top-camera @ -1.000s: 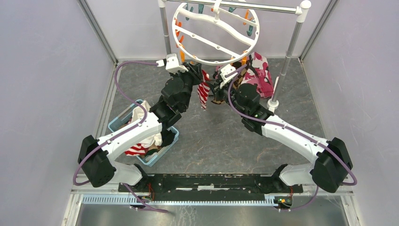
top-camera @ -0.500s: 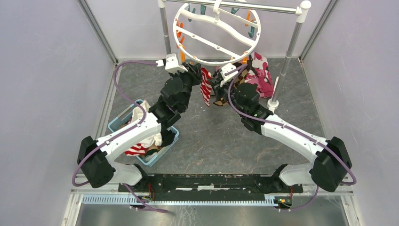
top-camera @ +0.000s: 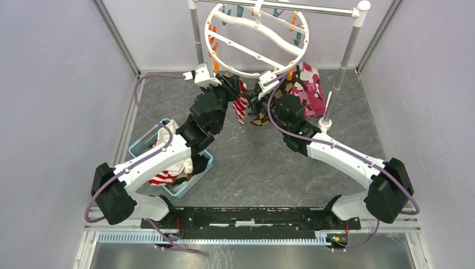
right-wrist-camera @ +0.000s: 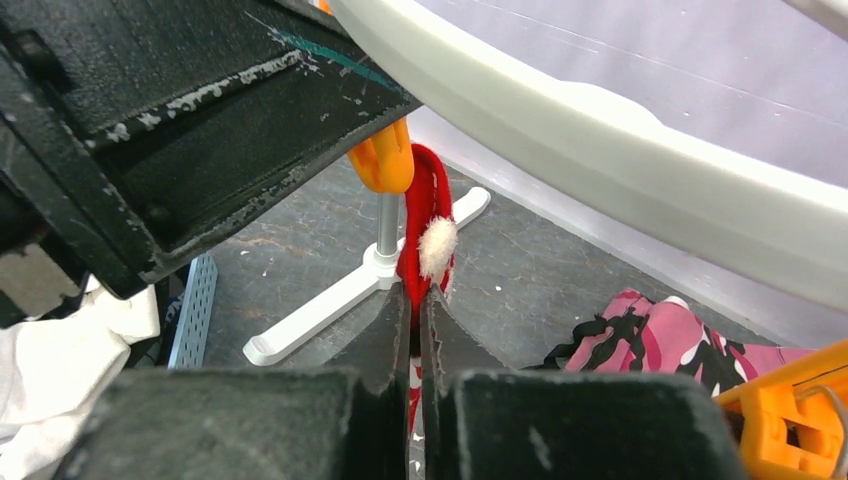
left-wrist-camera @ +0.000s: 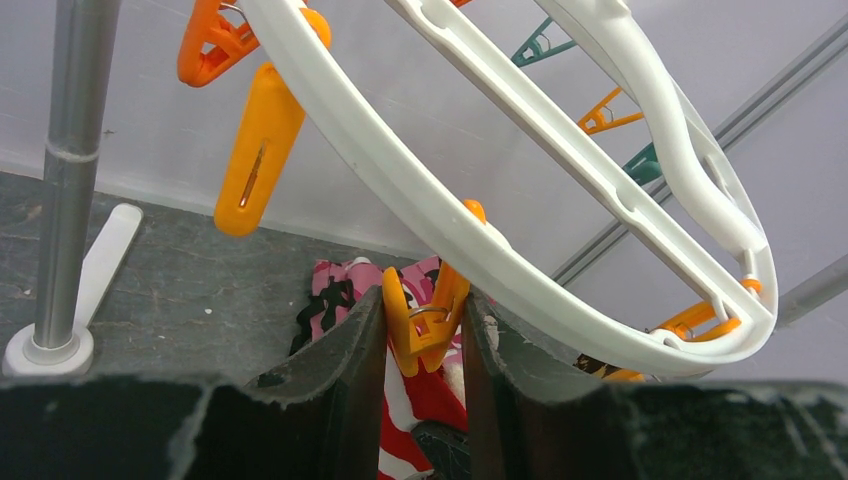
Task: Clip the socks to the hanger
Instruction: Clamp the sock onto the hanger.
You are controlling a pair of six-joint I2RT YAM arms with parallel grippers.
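Note:
The white ring hanger hangs from the rail at the back. My left gripper is shut on an orange clothespin on the ring's near rim, one finger on each side of the pin. My right gripper is shut on the top of a red-and-white striped sock, whose tip is just under that pin. In the top view the sock hangs between the left gripper and the right gripper. A brown argyle sock hangs beside them.
A blue basket at the left holds more socks and white cloth. The pink camouflage cloth lies behind the right arm. The silver rail stands on poles with white feet. More orange and teal pins ring the hanger.
Both grippers have stayed almost still by the hanger's near rim, with the striped sock still close to the pin. The hanger has tilted slightly.

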